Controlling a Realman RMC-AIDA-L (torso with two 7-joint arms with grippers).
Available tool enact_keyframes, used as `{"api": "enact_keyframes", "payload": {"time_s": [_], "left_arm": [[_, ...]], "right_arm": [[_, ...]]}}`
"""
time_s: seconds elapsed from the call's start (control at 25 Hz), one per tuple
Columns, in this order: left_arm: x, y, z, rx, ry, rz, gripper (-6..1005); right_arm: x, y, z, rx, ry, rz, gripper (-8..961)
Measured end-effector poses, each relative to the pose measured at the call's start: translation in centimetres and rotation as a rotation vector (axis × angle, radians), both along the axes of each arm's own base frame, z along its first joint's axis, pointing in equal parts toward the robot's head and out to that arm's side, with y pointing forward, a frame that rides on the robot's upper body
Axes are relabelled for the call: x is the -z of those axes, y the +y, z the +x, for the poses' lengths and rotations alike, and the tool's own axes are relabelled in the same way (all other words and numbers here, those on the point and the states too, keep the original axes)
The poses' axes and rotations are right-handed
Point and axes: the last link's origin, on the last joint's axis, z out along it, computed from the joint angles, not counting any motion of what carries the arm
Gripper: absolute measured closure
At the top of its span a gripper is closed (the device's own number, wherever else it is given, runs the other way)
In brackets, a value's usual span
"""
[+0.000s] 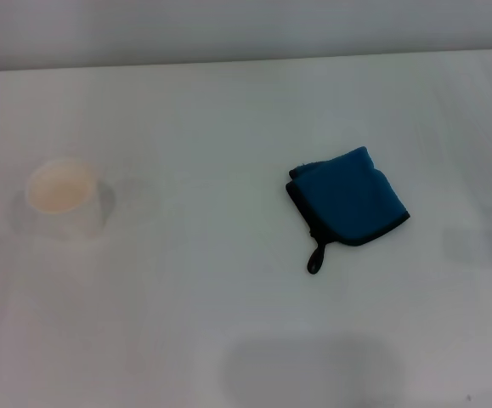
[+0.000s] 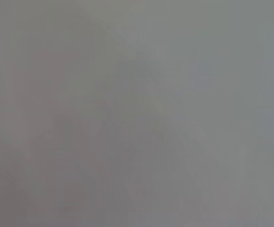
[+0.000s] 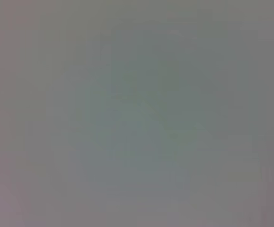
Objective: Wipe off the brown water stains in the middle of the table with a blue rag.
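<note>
The blue rag lies folded on the white table, right of the middle, with dark edging and a small black loop tab pointing toward me. No brown water stain shows on the tabletop in the head view. Neither gripper shows in any view. Both wrist views show only a plain grey surface.
A cream-coloured paper cup stands at the left of the table. The table's far edge runs across the top of the head view. A faint grey shadow lies on the table near the front edge.
</note>
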Motion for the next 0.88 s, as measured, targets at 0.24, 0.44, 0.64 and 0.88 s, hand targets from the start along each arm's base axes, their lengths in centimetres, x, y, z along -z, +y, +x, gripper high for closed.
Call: {"api": "enact_keyframes", "payload": {"time_s": [0.24, 0.44, 0.64, 0.88], "left_arm": [[0.10, 0.64, 0.53, 0.022, -0.002, -0.001, 197], [0.11, 0.87, 0.63, 0.025, -0.001, -0.004, 197], [0.20, 0.73, 0.44, 0.015, -0.002, -0.010, 197], [0.06, 0.74, 0.35, 0.013, 0.003, -0.010, 197]], "right_arm": [[0.24, -0.18, 0.03, 0.006, -0.023, -0.004, 89], [0.35, 0.14, -0.18, 0.005, -0.048, -0.008, 89], [0.72, 0.56, -0.47, 0.000, -0.042, -0.014, 89], [0.99, 0.49, -0.45, 0.006, -0.047, -0.020, 89]]}}
